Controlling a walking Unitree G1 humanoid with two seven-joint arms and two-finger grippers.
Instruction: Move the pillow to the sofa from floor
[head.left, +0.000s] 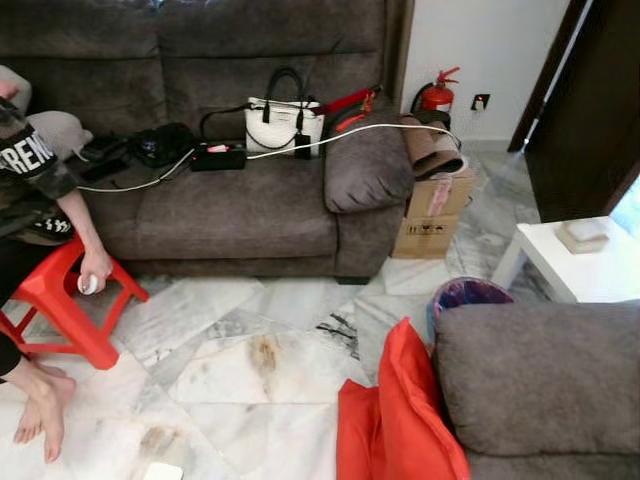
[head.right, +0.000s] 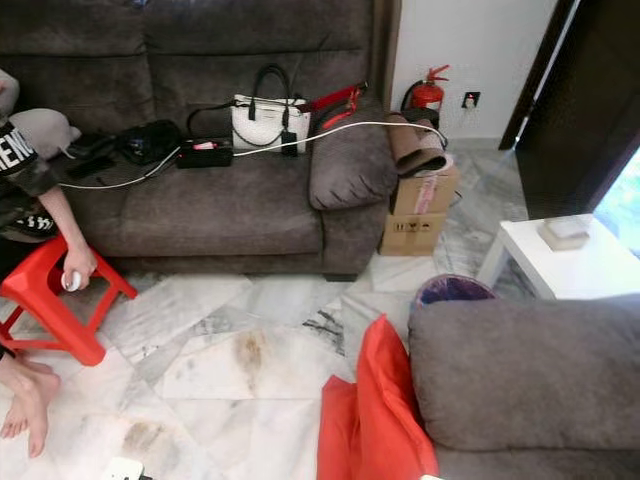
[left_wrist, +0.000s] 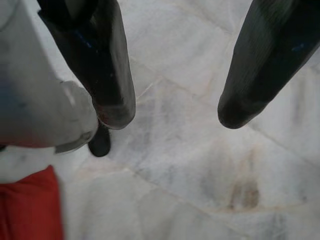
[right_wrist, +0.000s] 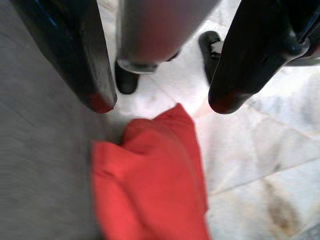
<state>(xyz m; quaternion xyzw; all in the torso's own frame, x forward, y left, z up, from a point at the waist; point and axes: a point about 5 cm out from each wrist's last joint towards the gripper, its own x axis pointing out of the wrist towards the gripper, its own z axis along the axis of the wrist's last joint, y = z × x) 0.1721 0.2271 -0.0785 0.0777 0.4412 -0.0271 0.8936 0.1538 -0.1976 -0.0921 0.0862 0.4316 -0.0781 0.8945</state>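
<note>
Right gripper released, fingers spread, hanging above the red pillow. Pillow leans on the near sofa. Left gripper released too, marble floor beneath.

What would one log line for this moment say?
pillow: on floor against near sofa | left end effector: open above floor | right end effector: open above pillow

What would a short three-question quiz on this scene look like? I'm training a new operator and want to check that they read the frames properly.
1. True or false: the red pillow already lies on a sofa seat.
2. What stands on the far sofa beside the black power strip?
A. white handbag
B. laptop
C. kettle
3. Fill in: the right gripper hangs with fingers ____ above the pillow.

Key
1. False: it stands on the floor, leaning against the near sofa.
2. A
3. open
</note>
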